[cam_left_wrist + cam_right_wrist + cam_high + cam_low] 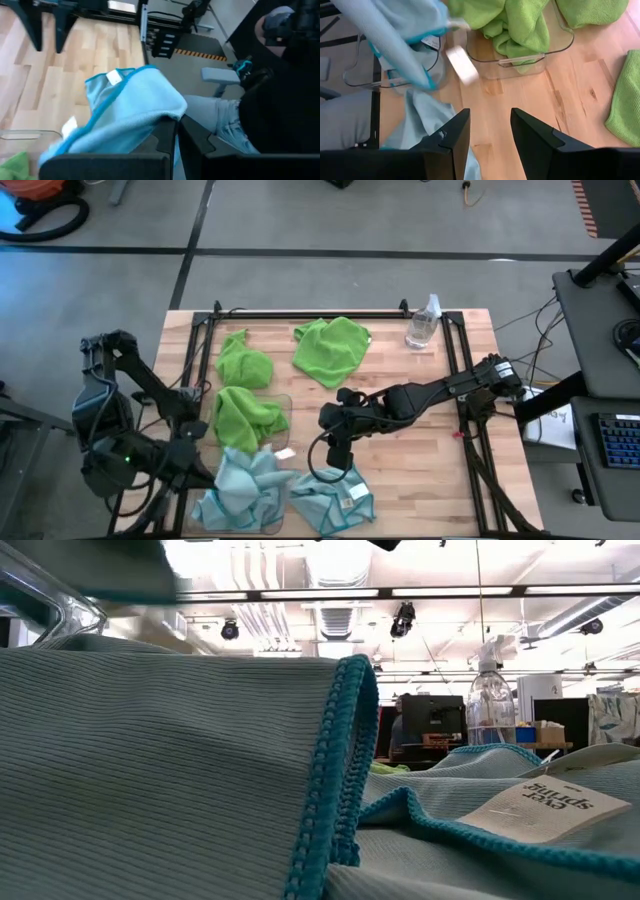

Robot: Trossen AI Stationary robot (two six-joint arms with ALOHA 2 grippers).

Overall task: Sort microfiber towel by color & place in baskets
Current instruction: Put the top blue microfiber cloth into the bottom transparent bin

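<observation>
From above, my right end effector (335,448) hovers open over the counter (420,430), just off a pale blue towel (335,498) lying at six o'clock; my left end effector (200,470) is closed at eight o'clock on another blue towel (240,490), held up over the near basket (272,528). A green towel (243,416) fills the second basket (286,406); two more green towels (332,348) lie toward twelve. At counter height, blue cloth (160,760) fills the view. My right wrist shows parted fingers (451,137) empty.
</observation>
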